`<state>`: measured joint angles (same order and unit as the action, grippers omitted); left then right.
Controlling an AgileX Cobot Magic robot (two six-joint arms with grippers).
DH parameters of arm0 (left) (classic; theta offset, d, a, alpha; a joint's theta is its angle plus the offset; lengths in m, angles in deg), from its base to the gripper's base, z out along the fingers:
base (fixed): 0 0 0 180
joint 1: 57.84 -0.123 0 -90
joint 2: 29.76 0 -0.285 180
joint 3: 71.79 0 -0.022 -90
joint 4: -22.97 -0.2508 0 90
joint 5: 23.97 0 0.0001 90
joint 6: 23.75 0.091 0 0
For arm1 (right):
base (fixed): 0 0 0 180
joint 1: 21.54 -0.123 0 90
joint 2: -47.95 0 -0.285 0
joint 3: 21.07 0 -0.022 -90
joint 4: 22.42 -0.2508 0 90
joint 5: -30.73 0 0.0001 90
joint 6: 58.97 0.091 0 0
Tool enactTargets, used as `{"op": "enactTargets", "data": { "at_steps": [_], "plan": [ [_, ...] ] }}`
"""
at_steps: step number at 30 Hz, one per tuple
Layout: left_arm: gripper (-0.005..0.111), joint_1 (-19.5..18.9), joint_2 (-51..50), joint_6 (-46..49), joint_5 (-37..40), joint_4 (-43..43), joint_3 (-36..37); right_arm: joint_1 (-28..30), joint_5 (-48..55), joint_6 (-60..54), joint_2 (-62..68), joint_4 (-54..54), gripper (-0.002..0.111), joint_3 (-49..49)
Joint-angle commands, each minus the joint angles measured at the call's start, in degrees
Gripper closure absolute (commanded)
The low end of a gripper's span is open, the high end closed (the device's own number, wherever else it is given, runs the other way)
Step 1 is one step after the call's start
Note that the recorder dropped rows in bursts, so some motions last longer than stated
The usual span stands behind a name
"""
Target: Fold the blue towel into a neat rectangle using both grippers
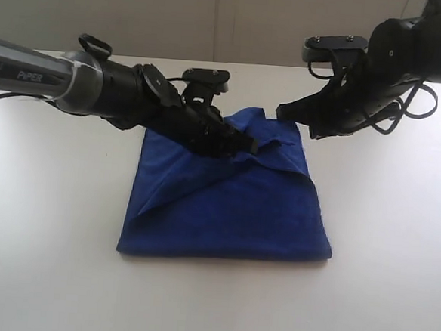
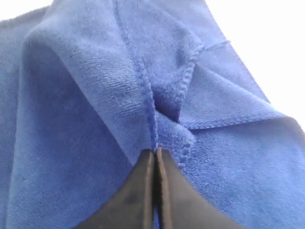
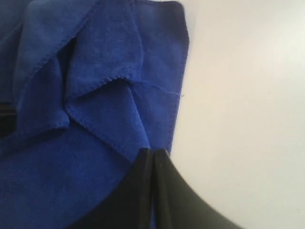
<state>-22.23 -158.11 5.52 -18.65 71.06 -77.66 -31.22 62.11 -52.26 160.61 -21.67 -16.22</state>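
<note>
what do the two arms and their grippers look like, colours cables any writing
Both arms are mostly black and jointed. The left arm has a grey tubular link marked PIPER in pale letters. Thin black cables loop out of the right arm. The left gripper and right gripper each end in two flat, dark, tapering fingers.

The black left gripper [image 2: 156,153] pinches a stitched hem of the fuzzy deep-blue cloth towel [image 2: 81,119], its jaws pressed together. Folds bunch just beyond the tips, and a white tabletop [image 2: 267,43] shows past them.
</note>
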Motion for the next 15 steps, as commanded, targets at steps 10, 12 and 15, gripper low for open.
{"op": "enactTargets", "data": {
  "at_steps": [10, 12, 15],
  "plan": [
    [0.107, -9.4, 8.0, 2.9, 7.0, -1.5, -0.3, 3.2, -8.2, 1.5, 1.5, -12.7, 0.107, -0.3],
    [0.107, -10.0, 8.0, 3.2, 7.6, -1.5, -0.3, 3.2, -9.5, 1.4, 2.7, -15.9, 0.102, -0.3],
    [0.107, -10.3, 8.0, 4.2, 8.2, -2.2, -0.3, 3.2, -11.6, -0.6, 4.9, -21.4, 0.088, -0.3]
  ]
}}
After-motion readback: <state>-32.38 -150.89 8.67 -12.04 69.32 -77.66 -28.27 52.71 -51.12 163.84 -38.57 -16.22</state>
